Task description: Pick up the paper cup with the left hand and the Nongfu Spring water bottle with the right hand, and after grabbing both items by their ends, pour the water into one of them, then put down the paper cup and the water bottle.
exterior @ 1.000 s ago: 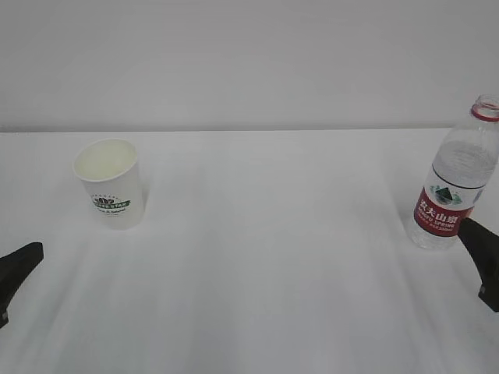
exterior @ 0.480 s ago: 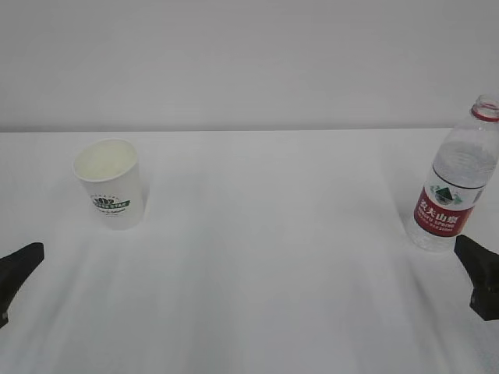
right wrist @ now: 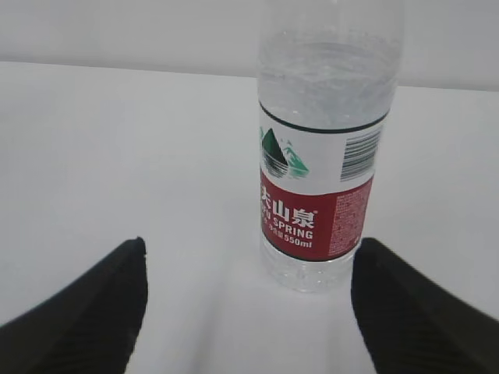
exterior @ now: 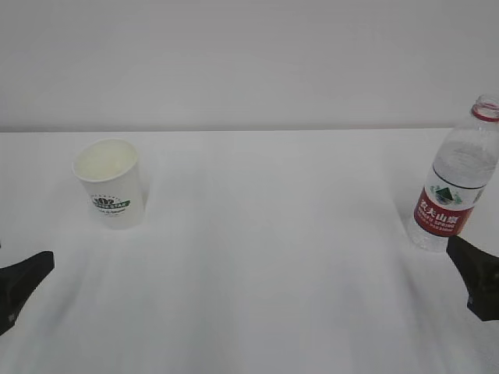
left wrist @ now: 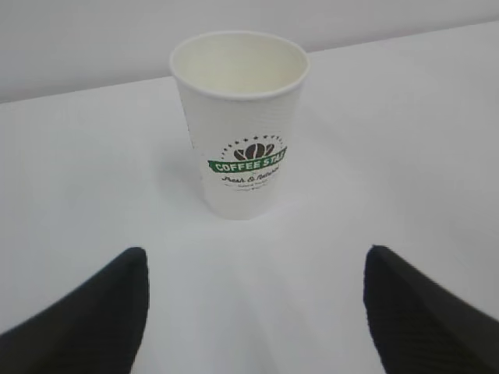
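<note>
A: From the exterior view we count one paper cup (exterior: 111,181) upright on the white counter (exterior: 265,249) at the left, and one Nongfu Spring water bottle (exterior: 454,178) upright at the far right, uncapped. The two stand well apart.

B: We also count two hands there: the left hand (exterior: 21,286) at the lower left edge, the right hand (exterior: 474,282) just below the bottle.

A: In the left wrist view, the one cup stands ahead of the left hand's two fingers (left wrist: 93,312), which are spread wide and hold nothing.

B: In the right wrist view, the one bottle stands ahead of the right hand's two fingers (right wrist: 413,308), likewise spread wide and empty. We cannot tell the water level.
</note>
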